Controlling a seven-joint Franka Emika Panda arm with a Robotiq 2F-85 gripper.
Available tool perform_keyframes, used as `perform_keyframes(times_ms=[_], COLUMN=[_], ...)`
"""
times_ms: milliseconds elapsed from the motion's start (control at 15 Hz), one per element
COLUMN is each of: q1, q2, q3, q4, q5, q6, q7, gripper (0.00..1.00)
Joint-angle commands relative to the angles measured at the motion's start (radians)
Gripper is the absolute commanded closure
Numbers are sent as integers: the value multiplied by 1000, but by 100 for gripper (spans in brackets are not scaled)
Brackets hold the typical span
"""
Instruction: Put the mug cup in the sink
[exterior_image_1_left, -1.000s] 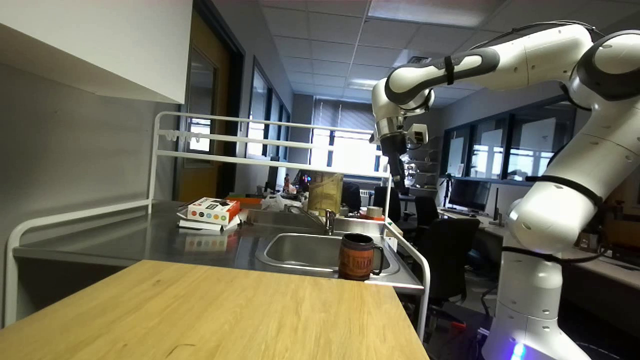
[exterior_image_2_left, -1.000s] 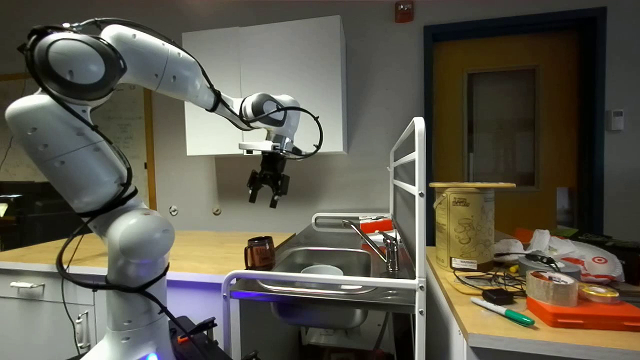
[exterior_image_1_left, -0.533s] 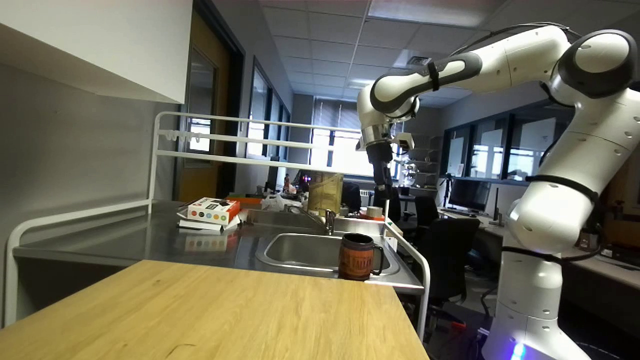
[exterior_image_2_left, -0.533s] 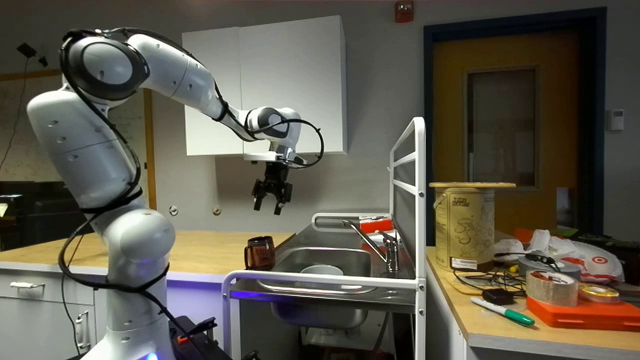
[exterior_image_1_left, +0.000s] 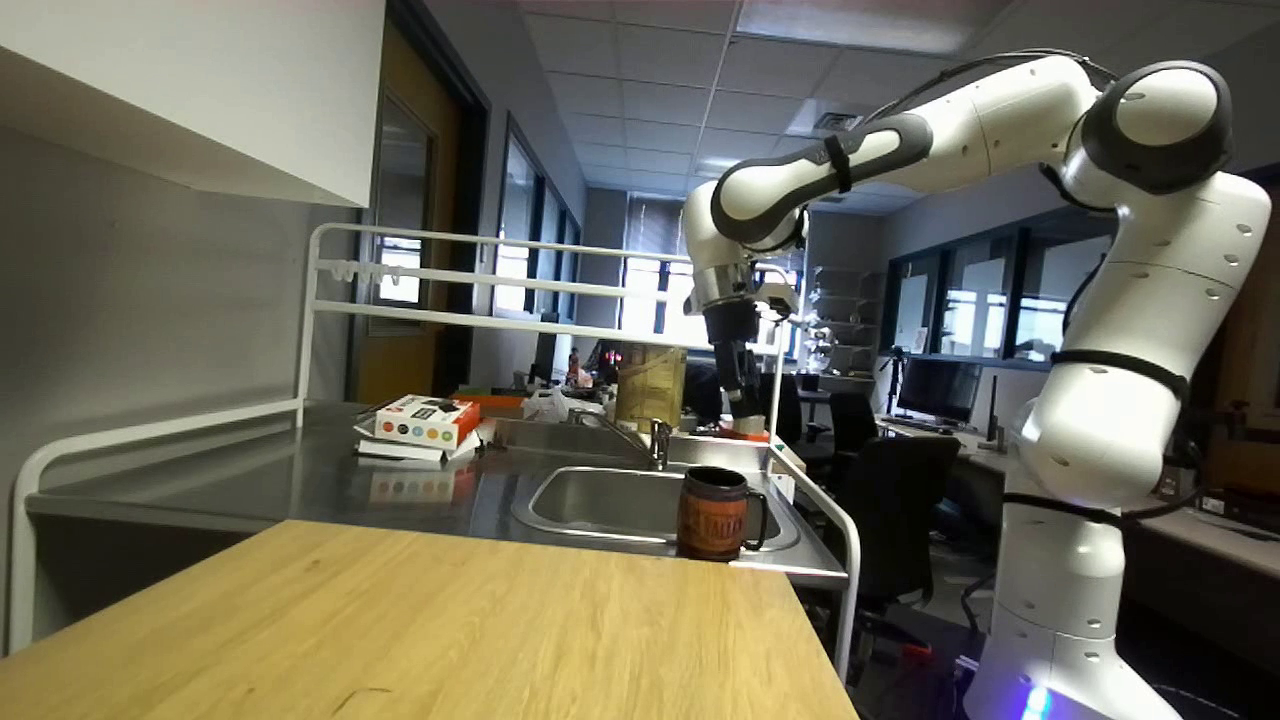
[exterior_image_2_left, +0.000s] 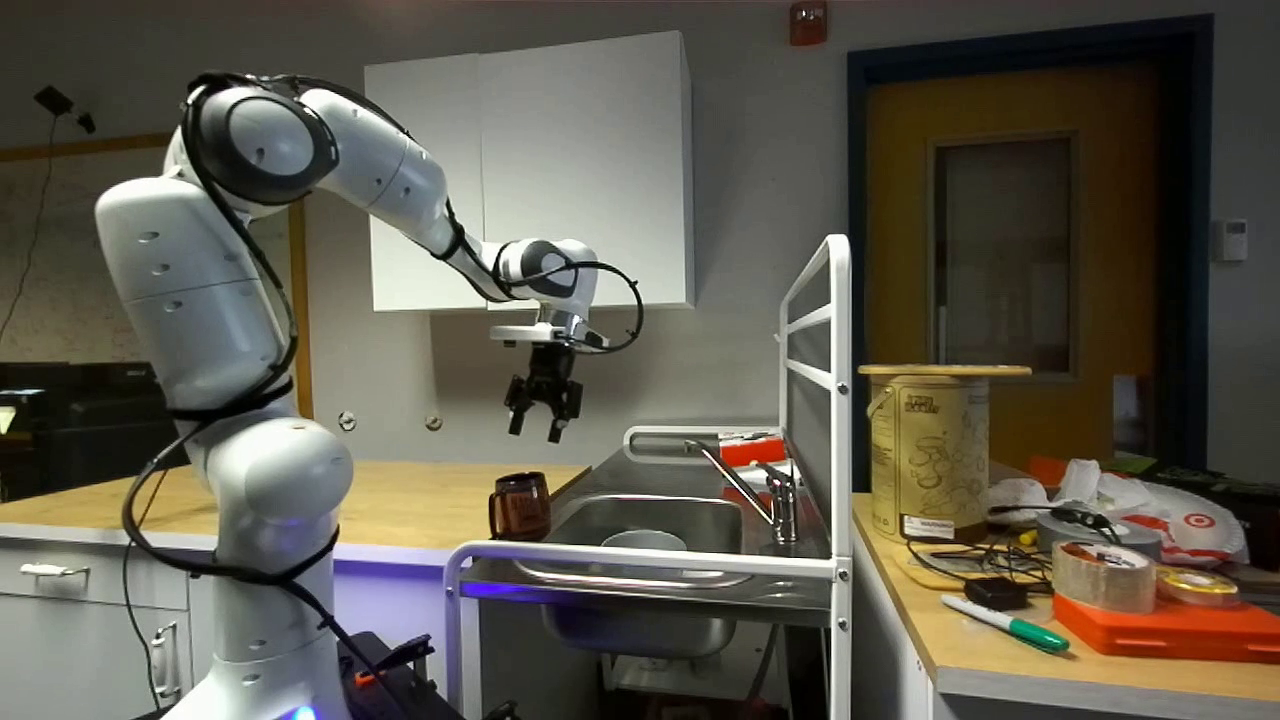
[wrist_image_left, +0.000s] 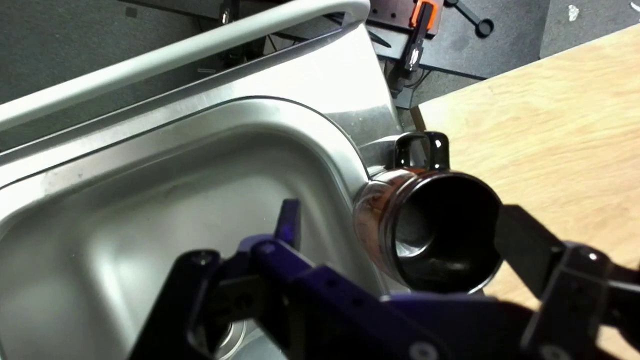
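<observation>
Presently, the hand (exterior_image_2_left: 536, 431) is held above the mug (exterior_image_1_left: 711, 522), with its fingers (wrist_image_left: 525, 245) spread apart. On the steel counter (wrist_image_left: 345, 70), just beside the sink (wrist_image_left: 175, 215), the mug is placed upright, and its handle (wrist_image_left: 440, 152) is turned toward the robot's base (exterior_image_2_left: 272, 620).

Brown mug (exterior_image_1_left: 712, 515) — black handle (exterior_image_1_left: 762, 521) — silver sink (exterior_image_1_left: 605, 500)
</observation>
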Motion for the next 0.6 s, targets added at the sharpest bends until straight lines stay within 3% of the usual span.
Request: perform_keyframes(times_ms=[0, 533], q1=[8, 24], q2=[20, 78], q3=[20, 42], q4=[-9, -181], q5=[-7, -13], q6=[36, 237], q7=[26, 16], gripper=[0, 0])
